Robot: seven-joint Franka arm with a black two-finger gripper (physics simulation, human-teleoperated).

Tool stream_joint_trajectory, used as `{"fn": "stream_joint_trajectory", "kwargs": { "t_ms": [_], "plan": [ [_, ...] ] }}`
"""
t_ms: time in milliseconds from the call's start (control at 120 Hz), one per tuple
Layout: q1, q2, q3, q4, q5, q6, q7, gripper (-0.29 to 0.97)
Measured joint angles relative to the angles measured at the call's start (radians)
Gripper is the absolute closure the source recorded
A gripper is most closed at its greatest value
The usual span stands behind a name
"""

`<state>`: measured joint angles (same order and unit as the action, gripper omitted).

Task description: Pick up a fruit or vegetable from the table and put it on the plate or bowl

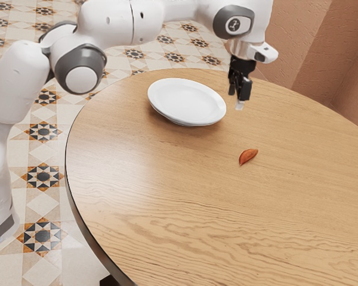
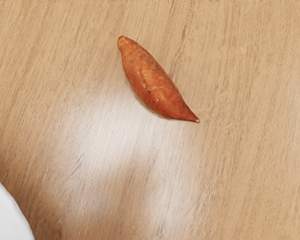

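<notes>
Gripper hangs above table, jaws apart, nothing held; sweet potato lies on the wood below it, untouched; plate just beside the gripper.

The side camera sits high, well back from the plate, looking down across the table. My wrist camera faces straight down, close over the wood beside the plate. Both catch the plate and the sweet potato.
</notes>
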<state>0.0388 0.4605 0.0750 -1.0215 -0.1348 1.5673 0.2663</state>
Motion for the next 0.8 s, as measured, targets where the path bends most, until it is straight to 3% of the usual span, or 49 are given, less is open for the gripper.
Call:
{"fn": "stream_joint_trajectory", "kwargs": {
  "t_ms": [225,433,800],
  "plan": [
    [-0.001,0.097,-0.011,-0.013,-0.123,0.088,0.174,0.0],
    [-0.002,0.123,-0.093,-0.058,-0.053,0.14,0.202,0.0],
    [0.01,0.211,-0.093,-0.067,-0.023,0.194,0.209,0.0]
  ]
}}
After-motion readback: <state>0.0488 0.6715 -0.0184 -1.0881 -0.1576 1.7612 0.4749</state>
